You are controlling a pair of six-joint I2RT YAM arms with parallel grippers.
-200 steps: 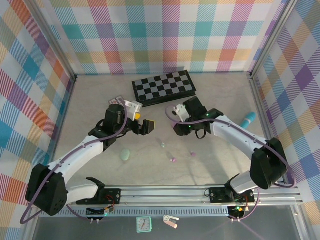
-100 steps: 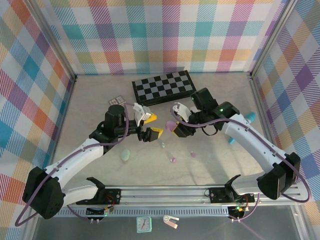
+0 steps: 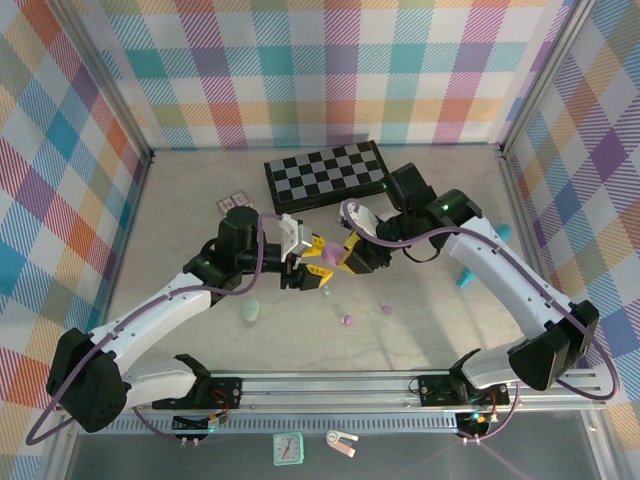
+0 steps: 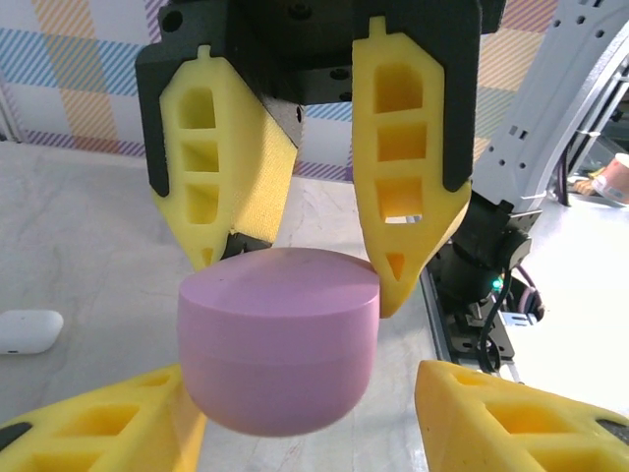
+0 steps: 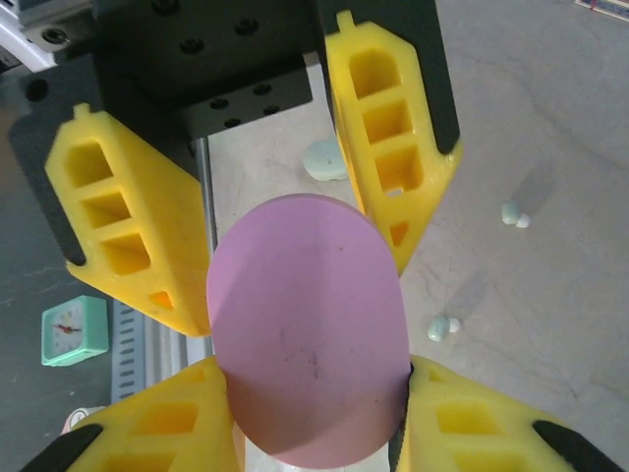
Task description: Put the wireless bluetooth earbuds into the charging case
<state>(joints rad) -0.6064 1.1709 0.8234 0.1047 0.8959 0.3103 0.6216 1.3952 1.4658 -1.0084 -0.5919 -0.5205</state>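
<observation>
The lilac case (image 4: 278,339) is held clamped in the right claw (image 3: 352,258) above the table (image 3: 190,205). The left claw (image 3: 306,265), wide apart a second ago, has been narrowed around it (not yet gripping). With the earbuds (image 3: 347,320) left loose below, lid-opening is judged near.

Bright even overhead light; faint soft shadows on table (image 3: 180,200); wrist close-ups sharp, backgrounds softer.

a robot lab cell: plaid walls (image 3: 330,70), aluminium rail (image 3: 340,385).
</observation>
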